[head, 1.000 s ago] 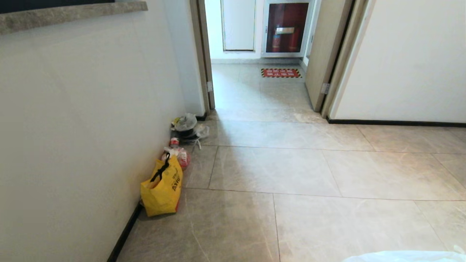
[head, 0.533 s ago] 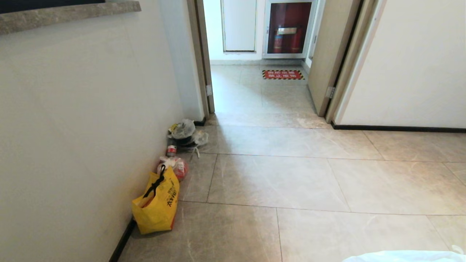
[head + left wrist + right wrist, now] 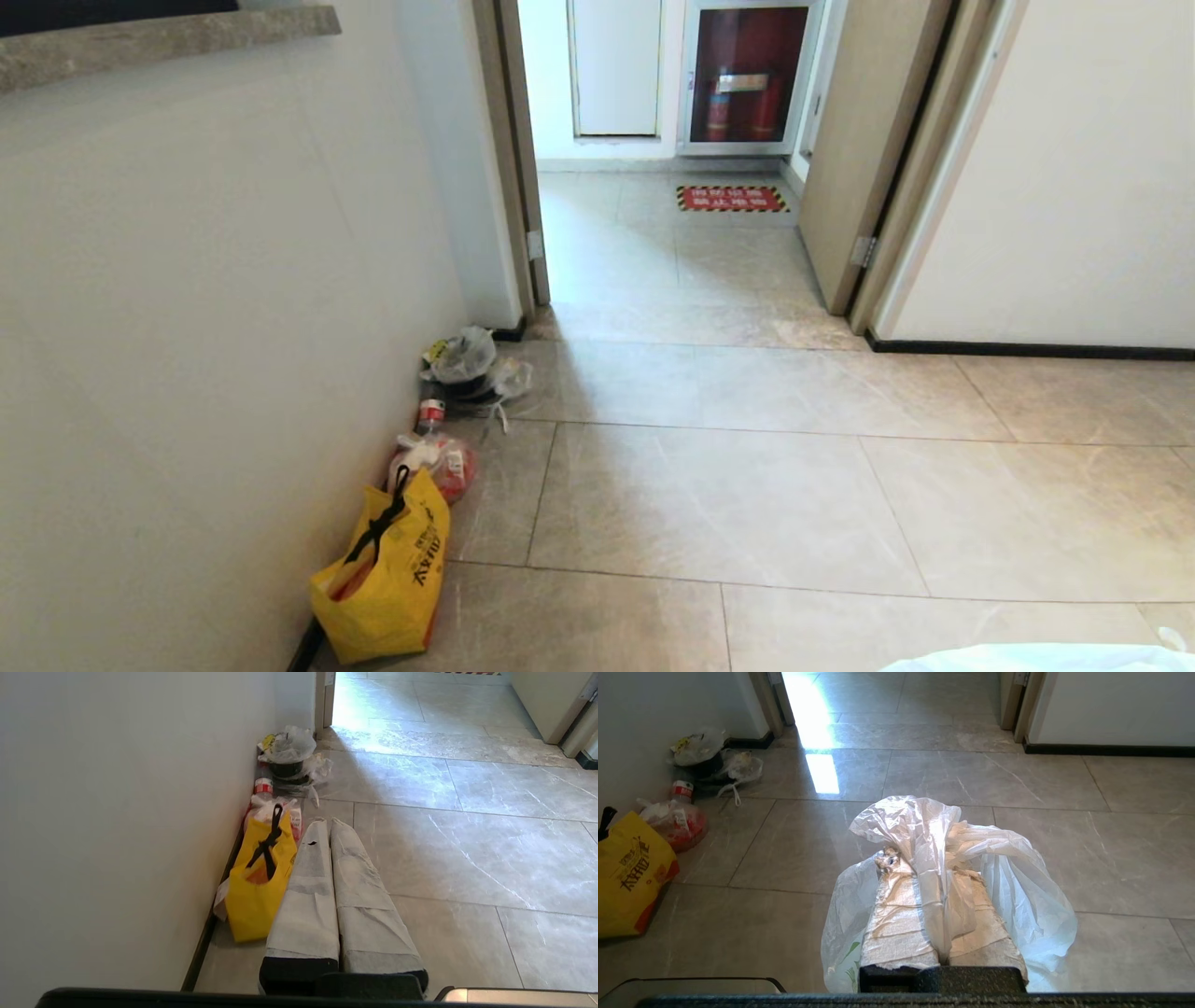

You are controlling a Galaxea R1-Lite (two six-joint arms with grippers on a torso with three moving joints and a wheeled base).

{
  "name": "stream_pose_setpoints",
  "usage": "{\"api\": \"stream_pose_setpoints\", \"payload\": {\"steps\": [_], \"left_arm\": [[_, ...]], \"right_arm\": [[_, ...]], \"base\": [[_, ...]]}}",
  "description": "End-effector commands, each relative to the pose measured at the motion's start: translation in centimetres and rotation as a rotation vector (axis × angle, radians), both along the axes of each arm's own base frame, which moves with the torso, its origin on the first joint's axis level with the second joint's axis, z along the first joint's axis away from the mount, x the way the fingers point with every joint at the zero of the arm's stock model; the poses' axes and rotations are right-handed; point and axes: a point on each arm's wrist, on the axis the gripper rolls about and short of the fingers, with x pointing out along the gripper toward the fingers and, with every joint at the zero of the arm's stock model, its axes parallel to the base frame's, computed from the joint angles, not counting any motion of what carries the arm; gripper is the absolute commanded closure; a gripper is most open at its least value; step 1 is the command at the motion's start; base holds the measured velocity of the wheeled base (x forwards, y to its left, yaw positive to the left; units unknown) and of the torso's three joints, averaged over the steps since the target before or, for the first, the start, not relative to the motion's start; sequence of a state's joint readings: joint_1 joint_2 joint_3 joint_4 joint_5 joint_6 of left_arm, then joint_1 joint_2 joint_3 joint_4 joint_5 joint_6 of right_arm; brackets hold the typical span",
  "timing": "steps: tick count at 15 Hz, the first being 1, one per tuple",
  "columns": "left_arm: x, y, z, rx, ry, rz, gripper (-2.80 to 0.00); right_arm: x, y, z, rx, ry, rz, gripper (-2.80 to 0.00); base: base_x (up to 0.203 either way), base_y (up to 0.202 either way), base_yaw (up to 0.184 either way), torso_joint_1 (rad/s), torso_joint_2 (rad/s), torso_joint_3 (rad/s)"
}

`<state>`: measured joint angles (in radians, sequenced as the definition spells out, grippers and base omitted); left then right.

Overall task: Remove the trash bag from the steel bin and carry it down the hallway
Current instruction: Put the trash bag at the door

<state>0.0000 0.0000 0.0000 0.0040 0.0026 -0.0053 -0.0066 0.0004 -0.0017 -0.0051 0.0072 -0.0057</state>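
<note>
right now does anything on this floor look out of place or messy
Yes. Rubbish sits in a row on the floor along the left wall: a yellow bag, a red-and-white bag, a bottle, and a loose pile of clear bags by the doorway.

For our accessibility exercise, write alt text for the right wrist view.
The right gripper is shut on a thin white plastic trash bag above glossy grey floor tiles. A yellow bag with black handles and other rubbish lie by the white wall.
</note>
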Motion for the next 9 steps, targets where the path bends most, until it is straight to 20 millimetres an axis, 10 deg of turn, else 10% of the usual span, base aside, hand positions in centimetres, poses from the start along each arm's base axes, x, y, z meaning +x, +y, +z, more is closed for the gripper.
{"api": "stream_pose_setpoints", "payload": {"steps": [1,9], "left_arm": [[0.0,0.0,-0.01,-0.001,0.001,0.0,0.0],[0.0,0.0,-0.01,-0.001,0.001,0.0,0.0]], "right_arm": [[0.01,0.0,0.0,0.0,0.001,0.001,0.0],[0.0,0.0,-0.01,0.0,0.0,0.001,0.0]], "base": [[0.192,0.0,0.003,-0.001,0.01,0.006],[0.197,0.0,0.001,0.003,0.0,0.002]]}}
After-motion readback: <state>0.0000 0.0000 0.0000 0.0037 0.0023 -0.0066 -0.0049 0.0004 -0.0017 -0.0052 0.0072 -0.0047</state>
